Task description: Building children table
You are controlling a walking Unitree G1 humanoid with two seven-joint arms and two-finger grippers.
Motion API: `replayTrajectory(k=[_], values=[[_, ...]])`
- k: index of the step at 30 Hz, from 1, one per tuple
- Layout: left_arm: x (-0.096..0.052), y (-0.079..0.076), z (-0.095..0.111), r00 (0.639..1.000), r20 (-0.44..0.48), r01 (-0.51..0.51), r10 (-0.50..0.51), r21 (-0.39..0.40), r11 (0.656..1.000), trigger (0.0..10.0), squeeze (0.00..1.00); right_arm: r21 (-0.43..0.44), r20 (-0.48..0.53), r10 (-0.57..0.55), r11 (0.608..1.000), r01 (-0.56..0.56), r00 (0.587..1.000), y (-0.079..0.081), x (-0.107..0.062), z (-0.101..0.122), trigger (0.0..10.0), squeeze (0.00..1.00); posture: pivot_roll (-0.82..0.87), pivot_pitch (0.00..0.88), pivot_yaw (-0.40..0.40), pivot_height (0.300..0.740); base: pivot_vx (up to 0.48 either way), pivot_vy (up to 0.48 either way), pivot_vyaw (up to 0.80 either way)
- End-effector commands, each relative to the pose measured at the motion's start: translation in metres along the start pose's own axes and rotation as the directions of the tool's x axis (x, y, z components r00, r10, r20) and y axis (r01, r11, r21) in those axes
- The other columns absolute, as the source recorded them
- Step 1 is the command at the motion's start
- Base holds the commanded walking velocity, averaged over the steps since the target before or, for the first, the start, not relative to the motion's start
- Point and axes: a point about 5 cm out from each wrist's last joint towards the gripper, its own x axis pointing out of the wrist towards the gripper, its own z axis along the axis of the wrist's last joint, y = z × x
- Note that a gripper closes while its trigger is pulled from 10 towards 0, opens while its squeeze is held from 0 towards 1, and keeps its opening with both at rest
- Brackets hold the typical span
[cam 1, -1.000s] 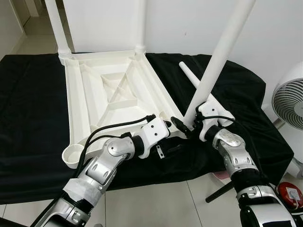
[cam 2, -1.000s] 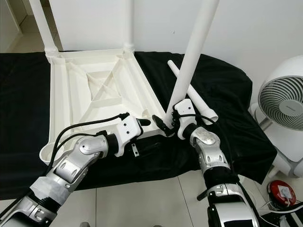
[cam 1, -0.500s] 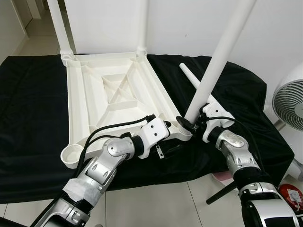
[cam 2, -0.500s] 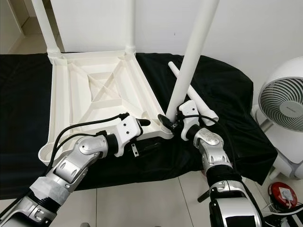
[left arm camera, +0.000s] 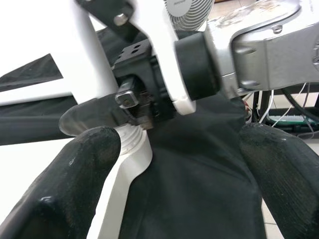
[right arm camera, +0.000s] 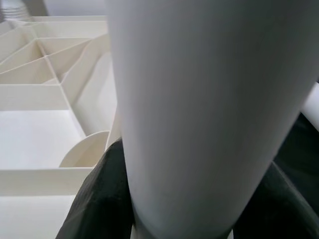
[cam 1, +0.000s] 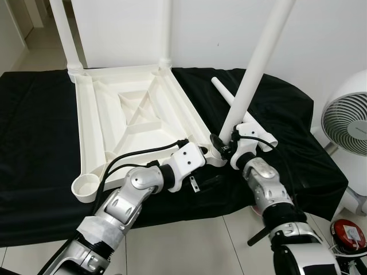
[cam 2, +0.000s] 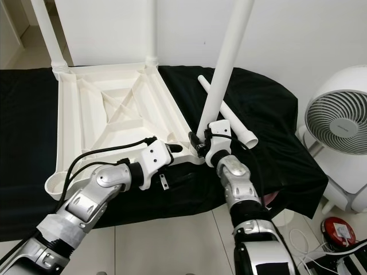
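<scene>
Tabletop [cam 1: 137,123] upside down on black cloth [cam 1: 34,143]. Two far legs already seated at 11 and 12 o'clock. Right gripper [cam 1: 225,148] clamps third leg [cam 1: 252,74], foot at near-right socket, tilted. Left gripper [left arm camera: 164,164] spread wide beside that corner. Fourth leg [cam 1: 238,109] loose at 2 o'clock; near-left socket [cam 1: 86,186] unfilled.

Room and surroundings: bright indoor space, white walls, pale tiled floor.

Plain white wall [cam 1: 218,28] across 12 o'clock, evenly lit, with 1 small dark speck on it. Black cloth [cam 1: 34,149] covers a low surface spanning the middle, hanging over its near edge. Floor of light tiles [cam 1: 189,240] with thin grout lines at 6 o'clock; more tile runs off into a passage at 10 o'clock. White fan [cam 2: 338,123] with round grille stands at 3 o'clock. Red round object [cam 2: 339,231] and loose cables [cam 2: 301,240] lie on the floor at 4 o'clock.
</scene>
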Motion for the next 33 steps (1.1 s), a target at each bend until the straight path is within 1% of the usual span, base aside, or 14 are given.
replayTrajectory(k=[1,4,7,9,13,18,19,20,21,24,27,31,32,33], values=[[0.001,-0.002,-0.001,0.999,-0.010,0.046,-0.046,0.009,0.999,10.0,0.00,0.045,-0.045,-0.121,0.991,0.123,0.992,-0.002,-0.001,-0.006,10.0,0.00,-0.08,0.000,-0.038,0.740,0.000,0.000,0.00],[0.001,-0.003,-0.001,0.999,-0.010,0.047,-0.046,0.008,0.999,10.0,0.00,0.047,-0.044,-0.176,0.983,0.178,0.983,0.001,-0.002,-0.005,10.0,0.00,-0.08,0.000,-0.038,0.740,0.000,0.000,0.00],[0.001,-0.004,-0.002,0.999,-0.010,0.048,-0.048,0.007,0.999,10.0,0.00,0.069,-0.054,-0.393,0.916,0.396,0.918,0.018,-0.011,-0.006,10.0,0.00,-0.07,0.000,-0.051,0.740,0.000,0.000,0.00],[0.001,-0.004,-0.002,0.999,-0.010,0.048,-0.048,0.007,0.999,10.0,0.00,0.075,-0.050,-0.421,0.903,0.423,0.906,0.023,-0.014,-0.006,10.0,0.00,-0.07,0.000,-0.051,0.740,0.000,0.000,0.00],[0.001,-0.005,-0.002,0.999,-0.010,0.049,-0.049,0.003,0.999,10.0,0.00,0.086,-0.035,-0.381,0.920,0.382,0.924,0.038,-0.015,-0.004,10.0,0.00,-0.07,0.000,-0.051,0.740,0.000,0.000,0.00],[0.000,-0.006,-0.002,0.999,-0.012,0.053,-0.053,0.003,0.999,10.0,0.00,0.086,-0.028,-0.372,0.924,0.373,0.928,0.038,-0.014,-0.002,10.0,0.00,-0.07,0.000,-0.051,0.740,0.000,0.000,0.00],[0.001,-0.007,-0.002,0.998,-0.012,0.055,-0.055,0.004,0.998,10.0,0.00,0.083,-0.021,-0.373,0.924,0.373,0.928,0.037,-0.014,0.000,10.0,0.05,-0.07,0.000,-0.051,0.740,0.000,0.000,0.00],[0.001,-0.007,-0.002,0.998,-0.012,0.055,-0.055,0.004,0.998,10.0,0.00,0.083,-0.021,-0.373,0.924,0.373,0.928,0.037,-0.014,0.000,10.0,0.05,-0.07,0.000,-0.051,0.740,0.000,0.000,0.00],[0.001,-0.007,-0.002,0.998,-0.011,0.056,-0.056,0.007,0.998,10.0,0.00,0.085,-0.011,-0.369,0.926,0.368,0.930,0.037,-0.014,0.001,10.0,1.00,-0.07,0.000,-0.051,0.740,0.000,0.000,0.00],[0.002,-0.006,-0.002,0.998,-0.012,0.055,-0.055,0.012,0.998,10.0,0.00,0.136,0.015,-0.318,0.940,0.313,0.948,0.037,-0.017,0.005,10.0,1.00,-0.07,0.000,-0.052,0.740,0.000,0.000,0.00],[0.002,-0.006,-0.002,0.998,-0.012,0.055,-0.055,0.012,0.998,10.0,0.00,0.136,0.015,-0.318,0.940,0.313,0.948,0.037,-0.017,0.005,10.0,1.00,-0.07,0.000,-0.052,0.740,0.000,0.000,0.00],[0.002,-0.006,-0.002,0.999,-0.014,0.053,-0.053,0.018,0.998,10.0,0.00,0.144,0.027,-0.253,0.958,0.246,0.967,0.033,-0.020,0.007,10.0,1.00,-0.07,0.000,-0.056,0.740,0.000,0.000,0.00],[0.002,-0.006,-0.003,0.999,-0.015,0.051,-0.051,0.019,0.998,10.0,0.00,0.121,0.020,-0.193,0.974,0.189,0.981,0.026,-0.022,0.006,10.0,0.35,-0.08,0.000,-0.056,0.740,0.000,0.000,0.00],[0.002,-0.006,-0.003,0.999,-0.015,0.050,-0.050,0.020,0.999,10.0,0.00,0.096,-0.007,-0.138,0.986,0.138,0.990,0.020,-0.024,0.003,10.0,0.13,-0.08,0.000,-0.055,0.740,0.000,0.000,0.00]])
